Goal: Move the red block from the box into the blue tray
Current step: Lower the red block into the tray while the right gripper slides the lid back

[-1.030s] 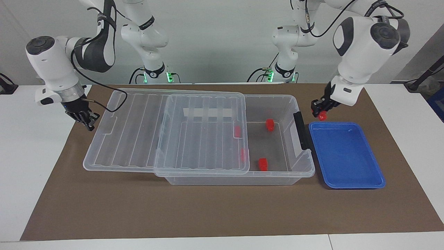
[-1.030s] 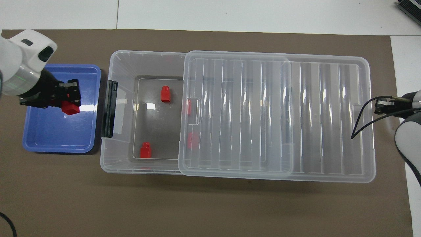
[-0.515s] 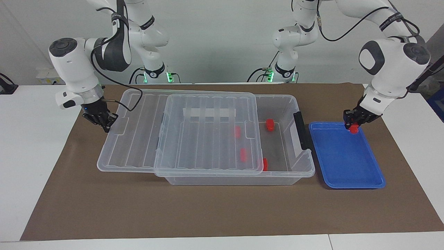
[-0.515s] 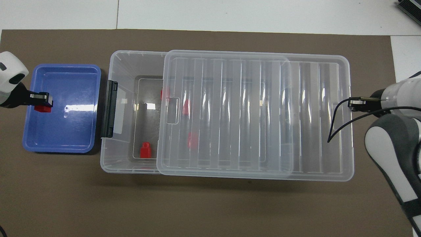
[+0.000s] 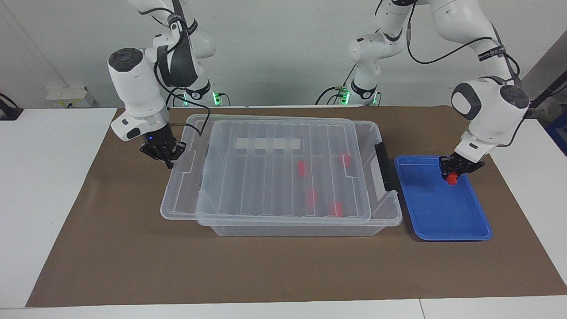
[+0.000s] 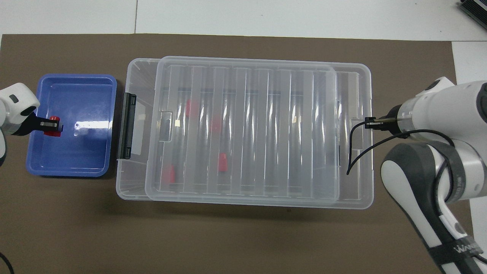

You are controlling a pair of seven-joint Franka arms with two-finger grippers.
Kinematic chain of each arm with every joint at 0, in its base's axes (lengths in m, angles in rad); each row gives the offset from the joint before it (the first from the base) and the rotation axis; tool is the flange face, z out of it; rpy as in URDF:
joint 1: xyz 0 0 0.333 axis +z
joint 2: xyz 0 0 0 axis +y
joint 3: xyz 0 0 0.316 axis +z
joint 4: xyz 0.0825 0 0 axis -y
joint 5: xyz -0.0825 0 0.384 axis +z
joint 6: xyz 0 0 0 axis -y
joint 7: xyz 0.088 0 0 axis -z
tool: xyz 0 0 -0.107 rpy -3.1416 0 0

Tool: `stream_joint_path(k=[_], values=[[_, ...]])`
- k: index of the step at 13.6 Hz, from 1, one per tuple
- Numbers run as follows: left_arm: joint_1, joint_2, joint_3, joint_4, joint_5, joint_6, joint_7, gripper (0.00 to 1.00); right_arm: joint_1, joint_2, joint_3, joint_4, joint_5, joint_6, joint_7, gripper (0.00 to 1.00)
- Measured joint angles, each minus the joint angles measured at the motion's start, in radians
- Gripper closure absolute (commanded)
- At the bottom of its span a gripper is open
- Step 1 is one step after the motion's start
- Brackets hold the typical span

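While left claw [image 5: 452, 176] grips red block [image 5: 452, 179] | over blue tray [image 5: 443, 212]

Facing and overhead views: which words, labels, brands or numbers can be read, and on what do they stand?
"WA": white lettering on the black forearm strap of the right arm, overhead view; the letters after it are unreadable.
Facing view, left arm's band and right arm's band: lettering too small to read.
Box, blue tray: no text shows.
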Motion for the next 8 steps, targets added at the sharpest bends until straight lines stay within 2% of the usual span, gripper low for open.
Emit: stream_joint_path(k=[4, 8], values=[[-0.005, 0.072, -0.012, -0.001, 0.0, 0.077, -0.002, 1.0, 0.035, 0.0, 0.0, -0.004, 0.0, 0.0, 0.0, 1.0], [-0.006, 0.108, -0.012, -0.027, 0.0, 0.146, -0.003, 1.0, 0.055, -0.002, 0.0, -0.005, 0.0, 0.0, 0.0, 1.0]])
